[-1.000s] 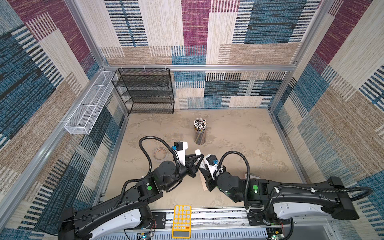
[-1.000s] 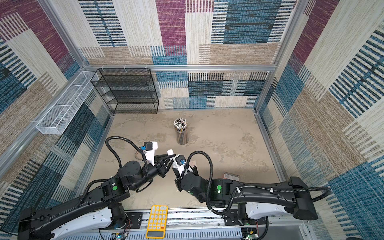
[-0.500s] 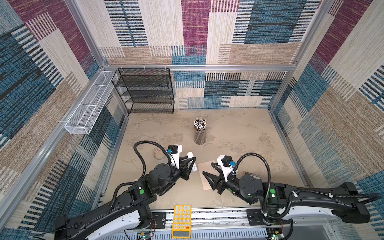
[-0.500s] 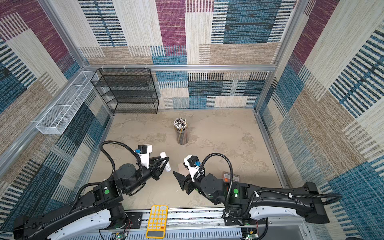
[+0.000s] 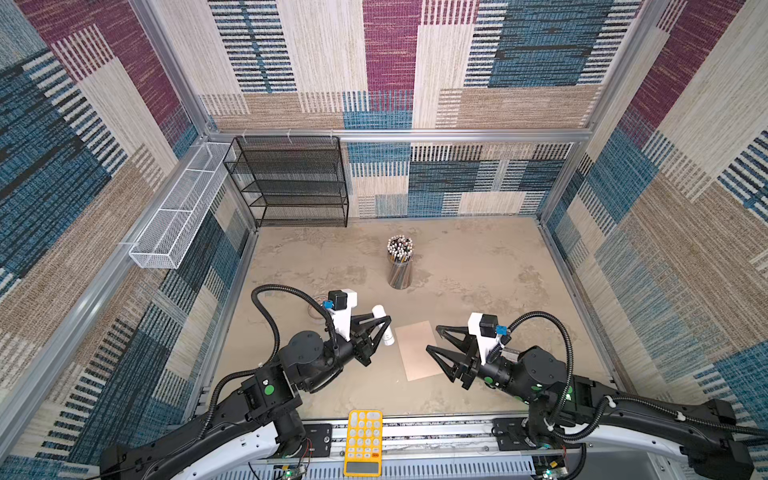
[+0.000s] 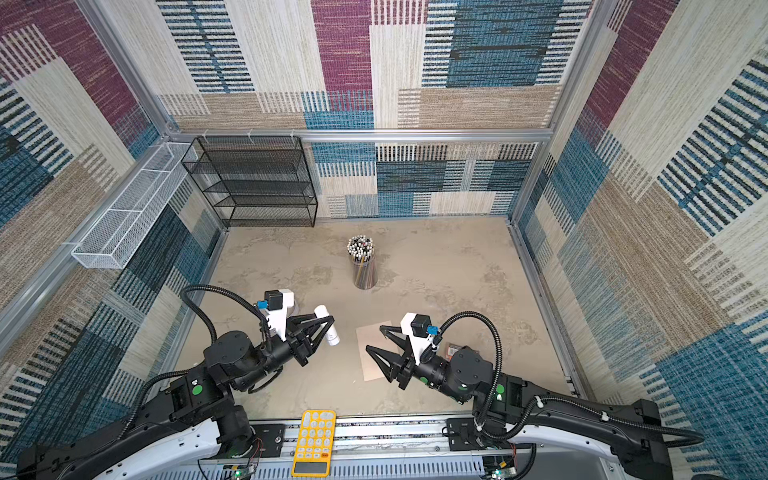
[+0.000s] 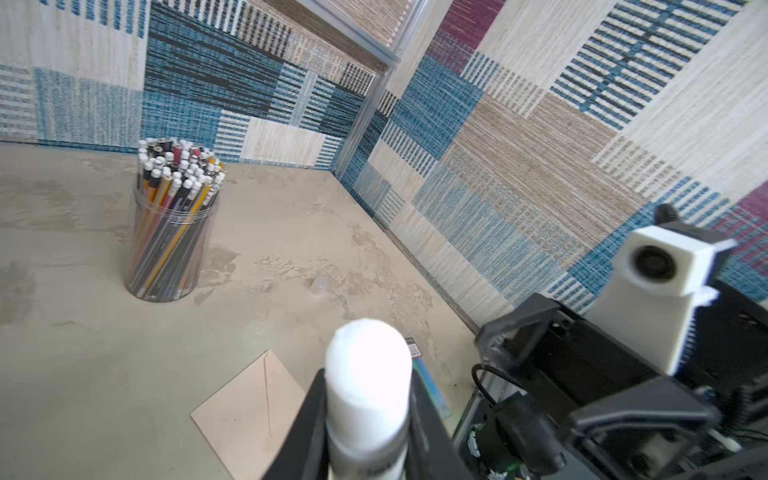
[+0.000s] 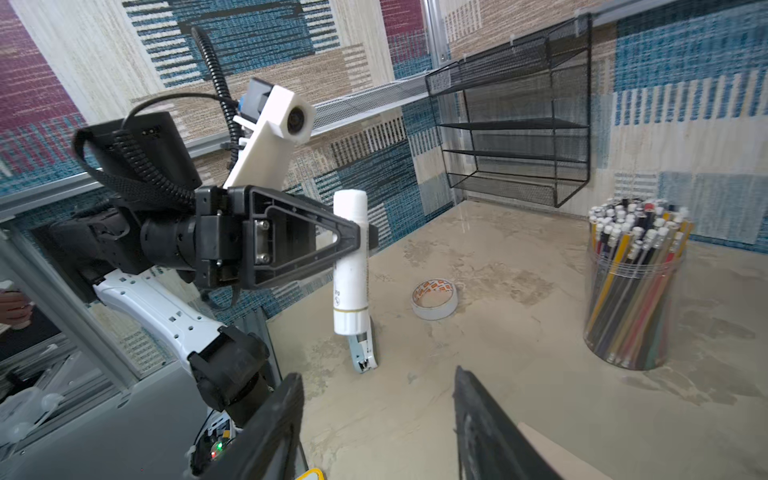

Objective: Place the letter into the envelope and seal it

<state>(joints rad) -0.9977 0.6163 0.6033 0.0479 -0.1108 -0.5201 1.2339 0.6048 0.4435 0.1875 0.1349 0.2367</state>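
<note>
We're clamping the glue stick in the left gripper, which is backing off from centre. The envelope is lying flat on the surface between the grippers. The letter isn't showing, probably inside. The right gripper is hanging empty with its jaws just spread, so gluing is likely coming next.

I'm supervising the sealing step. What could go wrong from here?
The glue stick, pinched mid-body by the left gripper, could tilt or slip when pressed down. The envelope lies flat and loose; the open right gripper held well above the table isn't pinning it, so it might slide.
</note>
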